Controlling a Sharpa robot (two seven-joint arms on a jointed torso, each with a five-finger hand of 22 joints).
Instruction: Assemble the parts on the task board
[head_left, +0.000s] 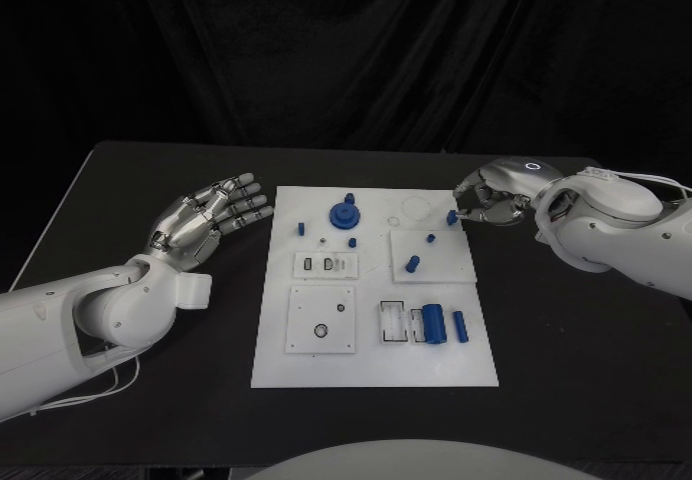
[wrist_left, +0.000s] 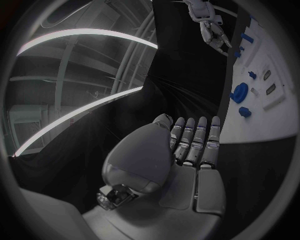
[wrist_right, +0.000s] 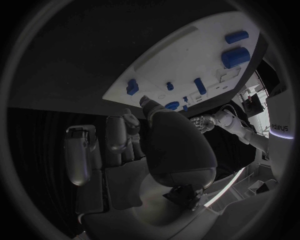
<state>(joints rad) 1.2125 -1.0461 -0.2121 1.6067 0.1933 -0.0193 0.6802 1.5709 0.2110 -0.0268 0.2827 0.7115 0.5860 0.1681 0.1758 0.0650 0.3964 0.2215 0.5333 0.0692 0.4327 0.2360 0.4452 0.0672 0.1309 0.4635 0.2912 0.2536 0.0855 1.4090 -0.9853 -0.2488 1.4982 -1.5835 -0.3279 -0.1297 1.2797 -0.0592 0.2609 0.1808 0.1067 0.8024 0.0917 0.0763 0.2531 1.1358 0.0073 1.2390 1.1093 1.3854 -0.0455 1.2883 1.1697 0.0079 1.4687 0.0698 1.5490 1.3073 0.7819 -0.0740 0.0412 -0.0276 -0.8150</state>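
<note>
The white task board (head_left: 372, 360) lies in the middle of the table. On it are a blue gear-like part (head_left: 343, 215), small blue pegs (head_left: 430, 239) and, at the near right, two blue cylinders (head_left: 434, 326). My right hand (head_left: 492, 198) hovers at the board's far right corner with its fingers bent. Its fingertips are close to a small blue part (head_left: 451, 215) that stands on the board. In the right wrist view that part (wrist_right: 132, 86) stands just clear of the thumb tip. My left hand (head_left: 214, 215) floats left of the board, fingers apart and holding nothing.
The board carries raised white plates with slots (head_left: 325, 264) and a clear round piece (head_left: 415, 210). Bare black table (head_left: 577, 340) surrounds the board on all sides. A black curtain hangs behind the table's far edge.
</note>
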